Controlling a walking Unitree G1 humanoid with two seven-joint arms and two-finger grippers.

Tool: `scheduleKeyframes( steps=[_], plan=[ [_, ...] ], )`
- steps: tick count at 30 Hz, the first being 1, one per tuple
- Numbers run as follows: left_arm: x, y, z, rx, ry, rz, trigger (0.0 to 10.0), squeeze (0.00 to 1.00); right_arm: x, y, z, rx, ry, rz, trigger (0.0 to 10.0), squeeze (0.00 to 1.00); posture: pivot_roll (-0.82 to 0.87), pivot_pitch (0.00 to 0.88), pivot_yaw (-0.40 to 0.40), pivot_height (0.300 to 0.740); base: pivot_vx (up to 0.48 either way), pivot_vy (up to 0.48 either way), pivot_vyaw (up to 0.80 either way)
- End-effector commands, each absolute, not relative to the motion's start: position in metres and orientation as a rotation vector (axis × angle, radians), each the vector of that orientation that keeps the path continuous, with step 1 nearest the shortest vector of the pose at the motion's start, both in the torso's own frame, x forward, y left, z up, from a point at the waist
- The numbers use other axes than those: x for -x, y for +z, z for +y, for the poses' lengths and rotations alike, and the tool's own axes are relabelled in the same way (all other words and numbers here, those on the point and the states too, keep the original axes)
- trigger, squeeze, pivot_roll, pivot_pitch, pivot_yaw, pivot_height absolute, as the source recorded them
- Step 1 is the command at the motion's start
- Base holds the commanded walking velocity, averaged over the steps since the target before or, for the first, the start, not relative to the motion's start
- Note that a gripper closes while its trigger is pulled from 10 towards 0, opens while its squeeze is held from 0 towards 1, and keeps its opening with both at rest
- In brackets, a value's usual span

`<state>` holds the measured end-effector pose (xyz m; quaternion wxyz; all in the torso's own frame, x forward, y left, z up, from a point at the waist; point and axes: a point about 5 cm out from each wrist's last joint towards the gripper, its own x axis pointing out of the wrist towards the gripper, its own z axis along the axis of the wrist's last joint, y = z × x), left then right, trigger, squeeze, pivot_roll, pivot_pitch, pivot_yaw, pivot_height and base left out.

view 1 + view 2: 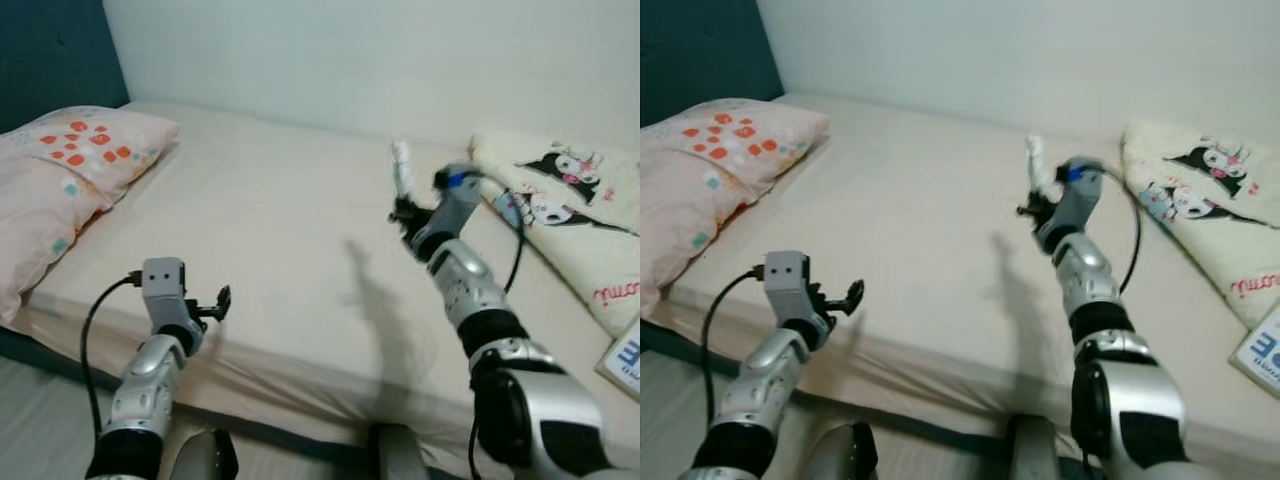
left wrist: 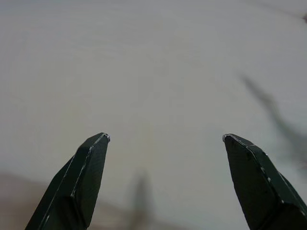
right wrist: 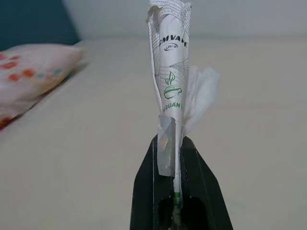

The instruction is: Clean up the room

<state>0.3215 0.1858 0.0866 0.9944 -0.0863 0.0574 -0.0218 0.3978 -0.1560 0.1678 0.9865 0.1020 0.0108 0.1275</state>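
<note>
pillow (image 1: 70, 170) lies far left on the bed (image 1: 270, 230). my left gripper (image 1: 222, 301) hangs spread wide and empty by the mattress edge. my right gripper (image 3: 175, 158) is pinched tight on a crumpled wrapper (image 3: 170, 72), raised above the sheet; i should keep the squeeze firm while carrying it off.

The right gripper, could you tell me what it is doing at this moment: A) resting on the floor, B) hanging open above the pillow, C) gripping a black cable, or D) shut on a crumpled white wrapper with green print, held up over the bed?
D: in the right wrist view the right gripper has its two black fingers closed on the crumpled white wrapper with green print, raised above the bed.
</note>
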Motion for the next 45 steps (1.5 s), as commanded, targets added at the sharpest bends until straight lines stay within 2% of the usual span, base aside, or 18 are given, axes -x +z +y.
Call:
scheduleKeyframes(
  steps=[1,12,24,30,35,45],
  plan=[
    [-0.322,0.081,0.18,0.19,-0.05,0.126,10.0,0.0,-0.393,0.159,-0.16,-0.188,0.256,0.037,0.0,0.0,0.05,0.0,-0.048,0.543,0.0,0.0,0.0],
    [-0.318,0.065,0.173,0.164,-0.071,0.169,10.0,0.0,-0.39,0.149,-0.16,-0.161,0.258,0.07,0.0,0.0,0.04,0.0,-0.041,0.588,-0.146,0.0,0.0],
    [-0.299,0.034,0.188,0.125,-0.028,0.276,10.0,0.0,-0.379,0.123,-0.153,-0.133,0.27,0.141,0.0,0.0,0.05,0.0,-0.031,0.623,0.0,0.0,0.0],
    [-0.292,0.024,0.193,0.127,-0.017,0.323,10.0,0.0,-0.375,0.113,-0.155,-0.133,0.257,0.169,0.0,0.0,0.05,0.0,-0.026,0.643,-0.47,0.0,0.0],
    [-0.291,0.022,0.194,0.123,-0.017,0.314,10.0,0.0,-0.374,0.11,-0.155,-0.126,0.255,0.179,0.0,0.0,0.05,0.0,-0.025,0.663,0.0,0.0,0.0],
    [-0.268,-0.006,0.21,0.109,0.048,0.427,10.0,0.0,-0.364,0.089,-0.16,-0.115,0.237,0.249,0.0,0.0,0.05,0.0,-0.025,0.698,0.0,0.0,0.0]
  ],
)
